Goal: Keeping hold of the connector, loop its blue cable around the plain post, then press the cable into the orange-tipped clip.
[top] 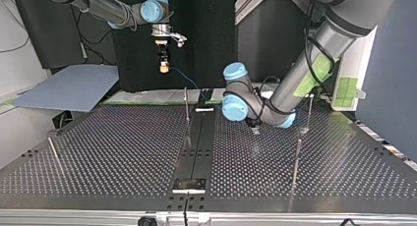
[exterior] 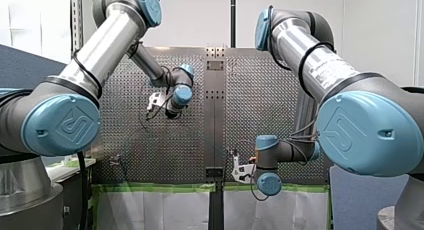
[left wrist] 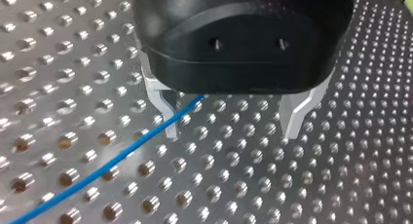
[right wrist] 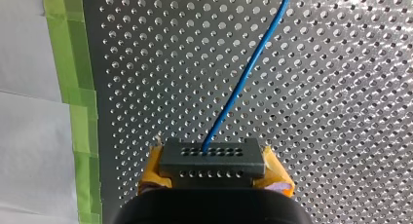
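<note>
Right claw (right wrist: 214,171) grips the connector (right wrist: 213,158), left claw (left wrist: 234,121) gapes wide; keep the blue cable (right wrist: 243,85) taut, swing slow.

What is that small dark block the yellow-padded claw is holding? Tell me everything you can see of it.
The connector is a dark grey, plastic-looking rectangular block with two rows of small holes. My right gripper's yellow pads clamp its ends. The blue cable leaves one upper hole, over the perforated table.

Dark grey connector (right wrist: 213,160), block-shaped, two rows of small holes; blue cable (right wrist: 243,83) leaves its holed face, nearly straight.
</note>
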Motion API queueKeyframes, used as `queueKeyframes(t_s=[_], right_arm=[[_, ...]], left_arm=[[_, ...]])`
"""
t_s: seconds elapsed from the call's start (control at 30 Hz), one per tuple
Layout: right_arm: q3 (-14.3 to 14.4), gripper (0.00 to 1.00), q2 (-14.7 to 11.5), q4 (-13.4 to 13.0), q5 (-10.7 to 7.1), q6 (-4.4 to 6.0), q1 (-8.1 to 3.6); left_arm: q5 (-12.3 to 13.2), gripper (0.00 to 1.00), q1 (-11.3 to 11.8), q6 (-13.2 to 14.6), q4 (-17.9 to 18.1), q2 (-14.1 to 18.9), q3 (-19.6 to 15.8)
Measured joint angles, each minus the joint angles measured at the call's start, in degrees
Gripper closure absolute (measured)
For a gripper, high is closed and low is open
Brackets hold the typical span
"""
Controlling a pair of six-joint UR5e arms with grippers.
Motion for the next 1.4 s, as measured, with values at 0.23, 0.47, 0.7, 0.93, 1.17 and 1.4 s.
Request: queueKeyframes(t_s=[0.23,0.47,0.7,0.93,1.17,1.4], right_arm=[[0.0,1.00,0.0,0.2,-0.01,-0.07,0.05],[0.0,1.00,0.0,0.4,-0.02,-0.08,0.08],[0.0,1.00,0.0,0.4,-0.01,-0.08,0.09],[0.0,1.00,0.0,0.5,-0.01,-0.07,0.12],[0.0,1.00,0.0,0.5,-0.01,0.06,0.30],[0.0,1.00,0.0,0.5,-0.03,0.18,0.42]], left_arm=[[0.8,0.00,-0.7,0.0,1.0,-3.0,0.0],[1.8,0.00,-1.5,0.0,1.5,-3.8,0.0],[2.6,0.00,-2.6,-0.2,2.0,-3.9,0.0],[2.8,0.00,-3.4,-0.9,2.2,-3.9,0.0],[3.9,0.00,-3.8,-2.1,2.8,-4.1,0.0],[5.3,0.00,-4.3,-3.6,4.2,-7.4,0.2]])
